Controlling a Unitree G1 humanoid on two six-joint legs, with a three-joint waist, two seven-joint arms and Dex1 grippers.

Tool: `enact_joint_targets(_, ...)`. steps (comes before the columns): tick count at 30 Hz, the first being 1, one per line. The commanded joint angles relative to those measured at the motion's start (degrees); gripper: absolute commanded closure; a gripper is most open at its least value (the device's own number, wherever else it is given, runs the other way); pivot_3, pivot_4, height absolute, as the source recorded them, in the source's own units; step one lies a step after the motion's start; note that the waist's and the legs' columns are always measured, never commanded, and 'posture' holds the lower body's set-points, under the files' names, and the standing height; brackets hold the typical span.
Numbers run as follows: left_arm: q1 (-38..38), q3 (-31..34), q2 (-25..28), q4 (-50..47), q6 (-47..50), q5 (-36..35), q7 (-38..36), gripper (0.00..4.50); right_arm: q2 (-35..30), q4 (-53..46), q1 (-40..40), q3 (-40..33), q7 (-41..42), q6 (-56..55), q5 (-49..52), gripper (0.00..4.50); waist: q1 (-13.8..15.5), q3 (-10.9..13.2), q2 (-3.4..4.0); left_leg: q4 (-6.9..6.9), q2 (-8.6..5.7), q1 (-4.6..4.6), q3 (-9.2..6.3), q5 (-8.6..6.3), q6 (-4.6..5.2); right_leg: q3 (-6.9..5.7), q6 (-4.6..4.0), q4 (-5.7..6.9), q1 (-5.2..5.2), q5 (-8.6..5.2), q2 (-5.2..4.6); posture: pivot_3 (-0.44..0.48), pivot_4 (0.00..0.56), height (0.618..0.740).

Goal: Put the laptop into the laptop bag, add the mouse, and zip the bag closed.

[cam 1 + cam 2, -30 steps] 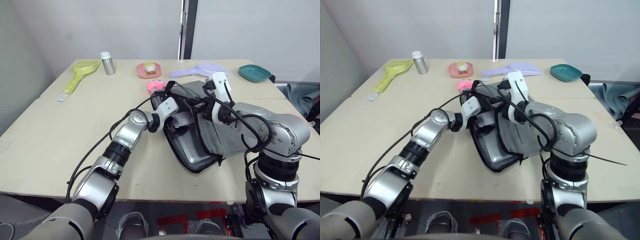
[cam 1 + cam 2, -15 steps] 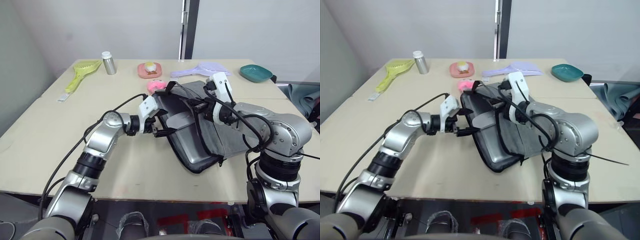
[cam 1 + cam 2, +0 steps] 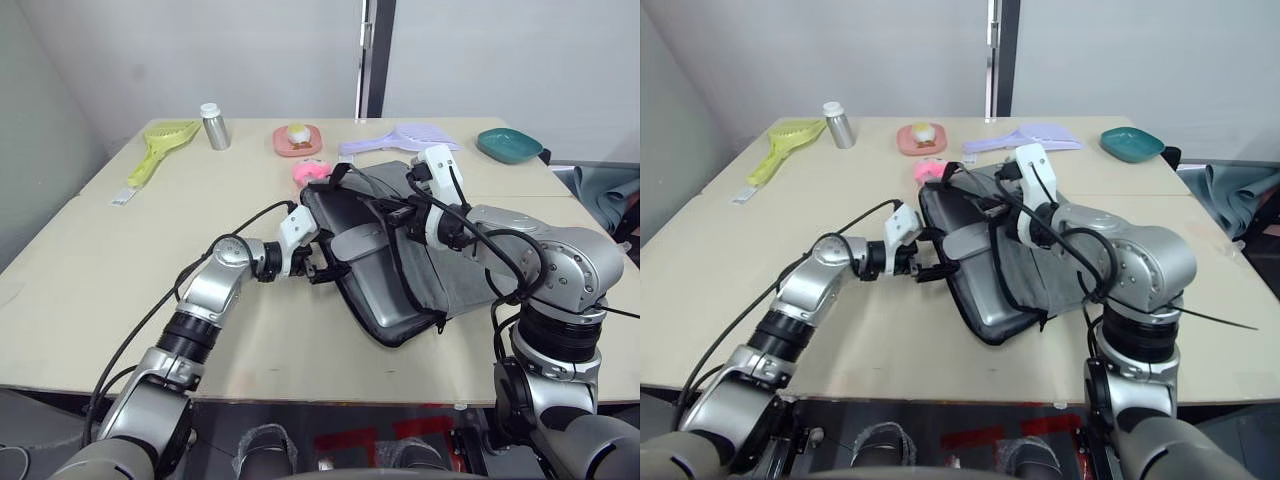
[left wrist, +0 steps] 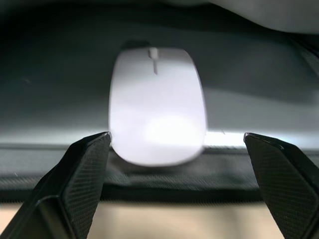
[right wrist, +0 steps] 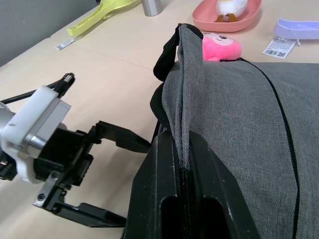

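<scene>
the laptop bag [image 3: 425,265] lies on the table [image 3: 120,270] at about the centre, a little toward three o'clock, with its mouth turned toward nine o'clock. its upper flap is pinched at the edge by the right gripper [image 5: 180,164], whose jaws are clamped together on the grey fabric and trim; the flap is judged to be held up so that the opening is kept wide for loading. the laptop [image 3: 375,285] is seen as a silver-grey slab already lying inside the bag. the mouse [image 4: 156,105] rests on the laptop just inside the bag's near rim, at the nine o'clock edge of the opening, and is touched by nothing.

the left gripper [image 3: 322,270] is held level at that rim, pointing into the mouth, with its jaws wide apart and empty on either side of the mouse. this posture suggests a release just made or a nudge deeper about to be given; which one cannot be told. the zipper is not yet closed.

a pink plush toy [image 5: 221,46] sits just beyond the bag at twelve o'clock. a white barcode tag [image 5: 279,46] lies near it, but its print is too small to be read; no brand can be made out anywhere.
</scene>
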Motion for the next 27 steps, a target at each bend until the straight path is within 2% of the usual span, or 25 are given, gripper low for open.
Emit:
enact_joint_targets(1,-1.74,0.41,-0.99,1.92,-1.63,0.57,1.10,0.02,-0.31,-3.49,-1.03,-0.45,0.55,-0.98,0.80,4.50,-0.04,0.00,0.00,0.00,0.00,0.00,0.01,0.00,0.00,0.00,0.00,-0.01,0.00,0.00,0.00,0.000,0.150,0.740)
enact_joint_targets(5,-2.16,-0.15,-1.86,4.31,-2.70,1.01,0.93,0.02,-0.36,-3.51,-1.03,-0.47,0.45,-0.96,0.68,4.50,-0.02,0.00,0.00,0.00,0.00,0.00,0.00,0.00,0.01,0.02,0.01,0.00,0.00,0.01,0.00,0.000,0.150,0.740)
enact_joint_targets(8,-2.58,0.16,-3.11,5.75,-2.56,0.82,1.27,0.83,-0.43,-3.56,-1.00,-0.49,0.46,-0.98,0.61,4.50,0.02,0.00,0.00,0.00,0.00,0.00,0.00,0.00,0.01,0.02,0.02,-0.01,0.00,0.01,0.00,0.000,0.150,0.740)
enact_joint_targets(11,-2.97,0.32,-4.29,6.51,-3.02,0.97,1.73,1.89,-0.39,-3.72,-0.91,-0.47,0.42,-1.00,0.65,4.50,0.07,0.00,0.00,0.00,0.00,-0.01,0.00,0.00,0.01,0.02,0.02,0.00,0.00,0.01,0.00,0.000,0.150,0.740)
enact_joint_targets(21,-4.12,0.05,-6.75,7.43,-3.54,1.84,3.69,1.93,-0.10,-4.02,-0.69,-0.31,0.47,-1.01,0.73,4.50,-0.01,0.00,0.00,0.00,0.00,-0.01,0.00,0.00,0.01,0.03,0.01,0.00,0.00,0.01,0.00,0.000,0.150,0.740)
enact_joint_targets(27,-6.16,-0.42,-9.18,12.15,-5.79,3.38,5.08,1.93,0.32,-3.98,-0.64,0.01,0.32,-1.16,0.66,4.50,0.08,0.00,0.00,0.01,0.00,-0.01,-0.01,0.01,0.02,0.03,0.01,0.00,0.00,0.01,0.00,0.000,0.150,0.740)
